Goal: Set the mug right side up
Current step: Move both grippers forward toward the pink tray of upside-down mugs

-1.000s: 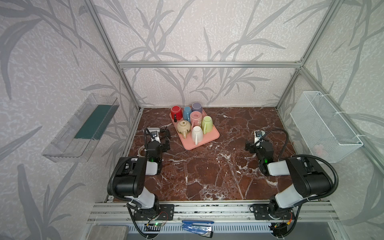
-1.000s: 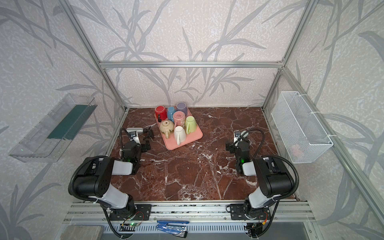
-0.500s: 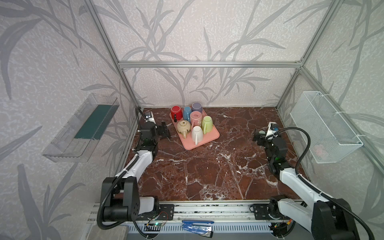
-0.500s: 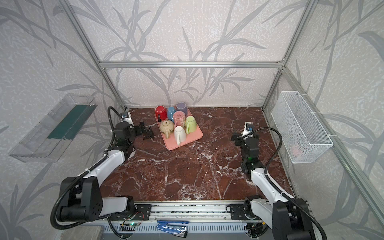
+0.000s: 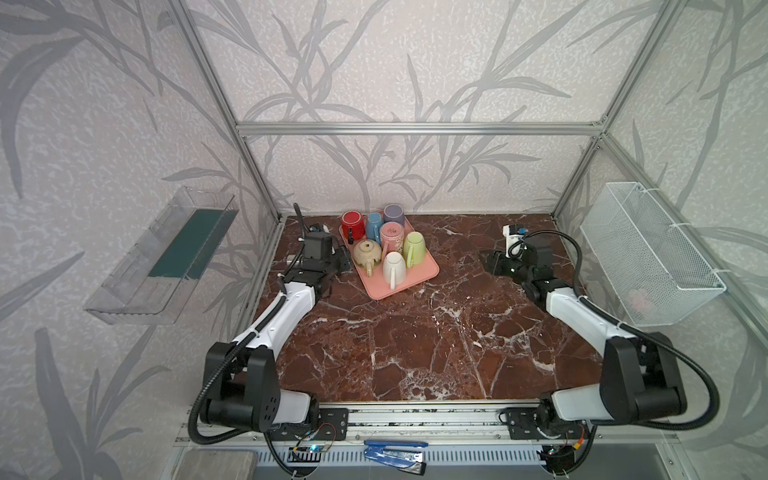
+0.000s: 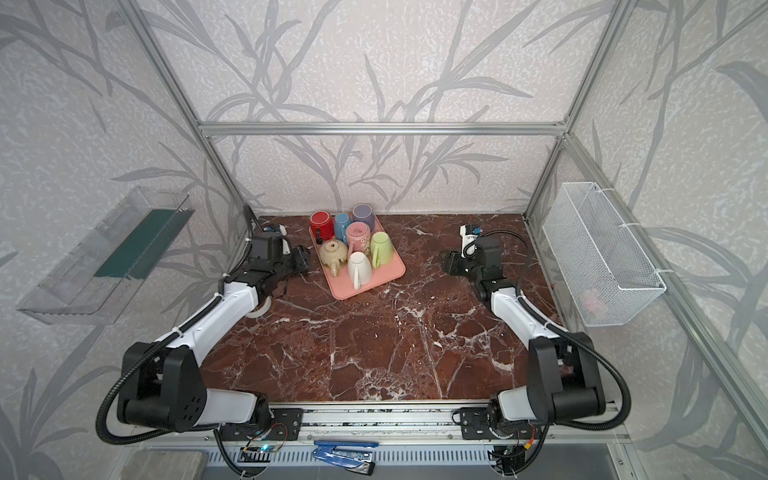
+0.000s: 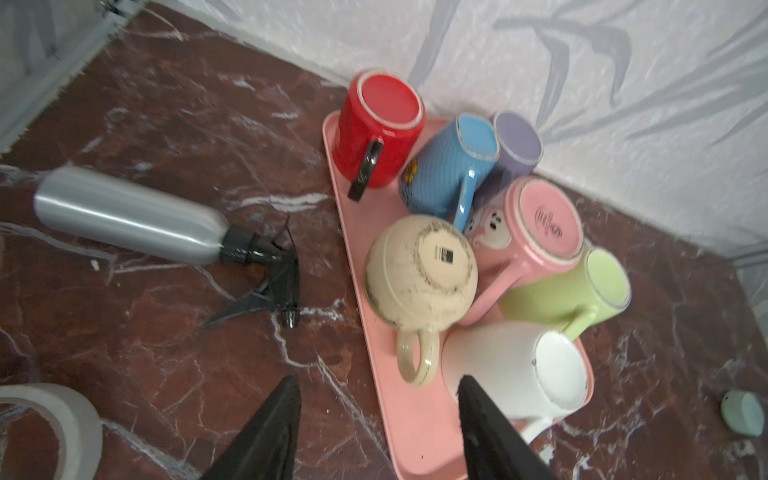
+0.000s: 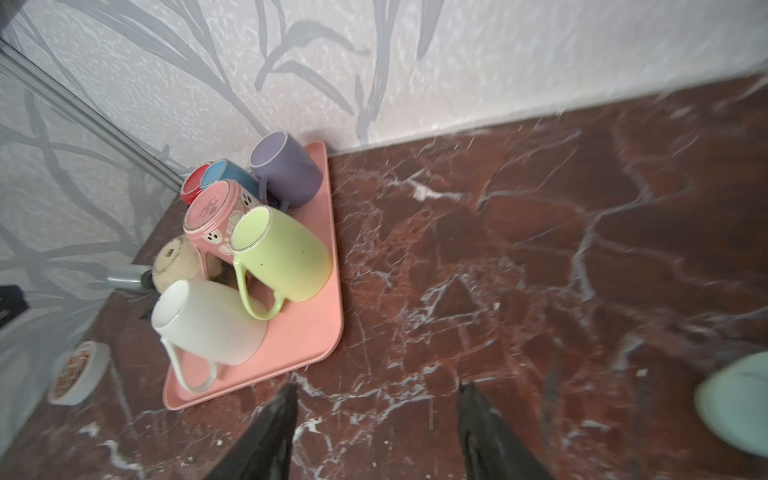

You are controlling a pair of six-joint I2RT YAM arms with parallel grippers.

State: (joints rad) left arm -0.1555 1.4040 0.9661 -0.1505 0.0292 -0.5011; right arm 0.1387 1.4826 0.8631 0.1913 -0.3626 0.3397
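Observation:
Several mugs stand bottom-up on a pink tray (image 5: pixel 417 279) at the back left: red (image 7: pixel 380 124), blue (image 7: pixel 449 166), purple (image 7: pixel 517 143), pink (image 7: pixel 540 224), green (image 7: pixel 573 286), round beige (image 7: pixel 419 270) and white (image 7: pixel 498 365). My left gripper (image 7: pixel 379 382) hovers open beside the tray's left edge (image 5: pixel 341 261). The tray rim lies between its jaws, and one finger (image 7: pixel 478 407) shows in front of the white mug. My right gripper (image 8: pixel 378 388) is open over bare marble, well right of the tray (image 5: pixel 489 262).
A silver spray bottle (image 7: pixel 124 216) lies left of the tray, with a tape roll (image 7: pixel 41 419) nearer the left arm. A mint object (image 8: pixel 735 407) sits on the marble. A wire basket (image 5: pixel 648 257) hangs on the right wall.
Both arms have unfolded from a tucked pose near the front and reached toward the back. The left gripper has come up beside the tray.

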